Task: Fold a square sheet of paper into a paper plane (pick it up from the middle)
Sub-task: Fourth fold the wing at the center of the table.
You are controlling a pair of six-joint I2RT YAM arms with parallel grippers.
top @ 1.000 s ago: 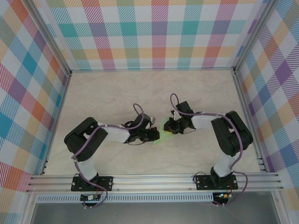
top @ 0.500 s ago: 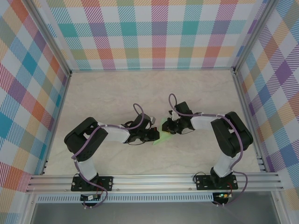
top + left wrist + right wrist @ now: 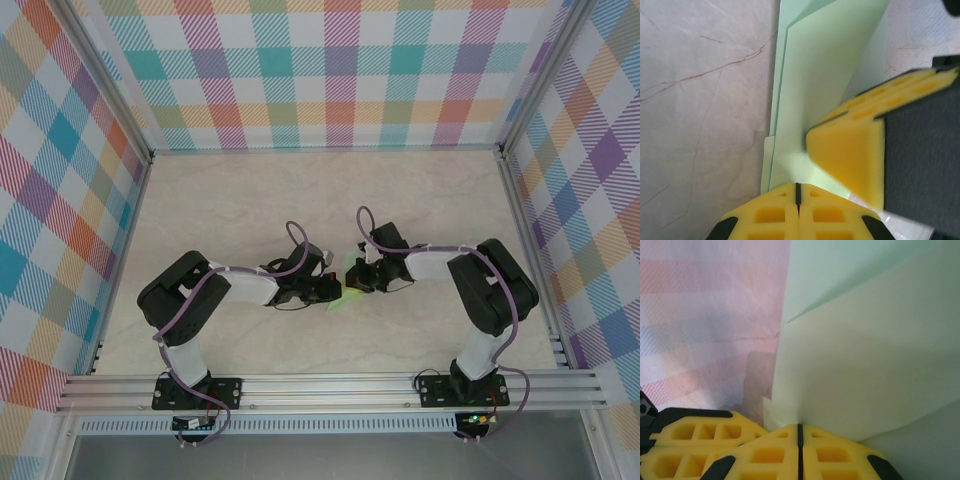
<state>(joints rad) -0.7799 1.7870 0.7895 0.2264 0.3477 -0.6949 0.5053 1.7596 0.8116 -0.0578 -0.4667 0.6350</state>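
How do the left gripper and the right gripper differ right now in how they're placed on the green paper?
The left gripper reaches in from the left, the right gripper from the right. The left gripper sits slightly nearer the arm bases, the right gripper slightly farther back. Shared: both have their fingers shut on the folded green paper, close together above the table.

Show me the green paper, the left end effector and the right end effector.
green paper (image 3: 830,75), left wrist view, upper folded layer.
left end effector (image 3: 798,189), left wrist view, seam between closed fingertips.
right end effector (image 3: 800,429), right wrist view, seam between closed fingertips.
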